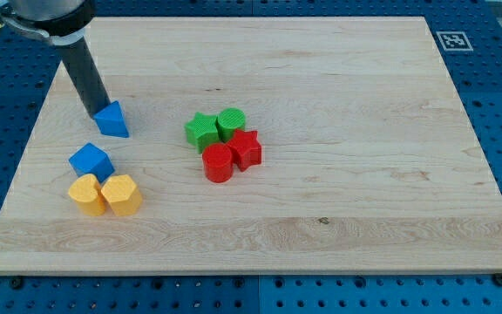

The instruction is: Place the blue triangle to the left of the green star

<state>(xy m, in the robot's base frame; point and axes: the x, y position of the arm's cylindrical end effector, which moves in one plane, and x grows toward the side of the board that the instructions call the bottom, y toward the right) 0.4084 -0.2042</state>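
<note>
My tip [97, 114] has no jaws to open or close; it touches the blue triangle [112, 120] on its left. The triangle sits well left of the green star [201, 131], so I'd push rightward.

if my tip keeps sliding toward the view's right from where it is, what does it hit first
My tip sits just left of the blue triangle, so that block comes first, seemingly touching already. Further along lies the green star, though depth makes exact alignment uncertain.
</note>
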